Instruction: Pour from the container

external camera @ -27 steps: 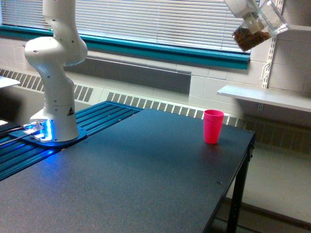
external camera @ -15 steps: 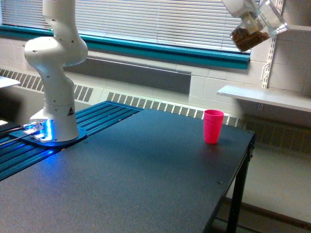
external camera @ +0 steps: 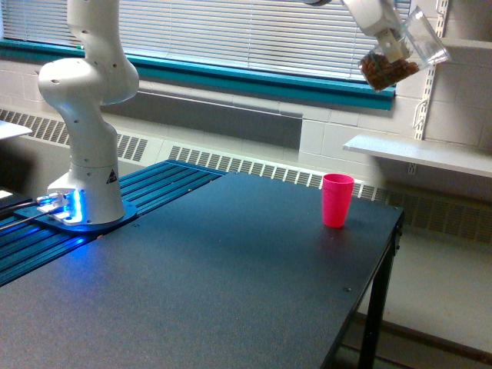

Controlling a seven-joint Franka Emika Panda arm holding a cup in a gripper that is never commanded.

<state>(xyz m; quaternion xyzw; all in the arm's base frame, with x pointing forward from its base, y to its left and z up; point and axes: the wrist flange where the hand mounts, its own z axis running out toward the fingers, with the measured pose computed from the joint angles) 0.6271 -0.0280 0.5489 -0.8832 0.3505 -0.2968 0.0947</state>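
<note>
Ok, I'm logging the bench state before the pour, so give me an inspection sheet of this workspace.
Surface: dark table, nothing spilled that shows.
Job's things: clear container with brown bits, held tilted high above the table; pink cup upright near the far edge on the exterior view's right.
Clutter: nothing seen.
Grippers: gripper shut on the container.
Cables: leads at the lit arm base, exterior view's left.
Surroundings: window blinds, wall heater, white shelf.

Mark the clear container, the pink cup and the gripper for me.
clear container (external camera: pixel 403 54): exterior view, on its see-through wall.
pink cup (external camera: pixel 337 201): exterior view, mid outer wall.
gripper (external camera: pixel 393 48): exterior view, at the fingers clamping the container.
</note>
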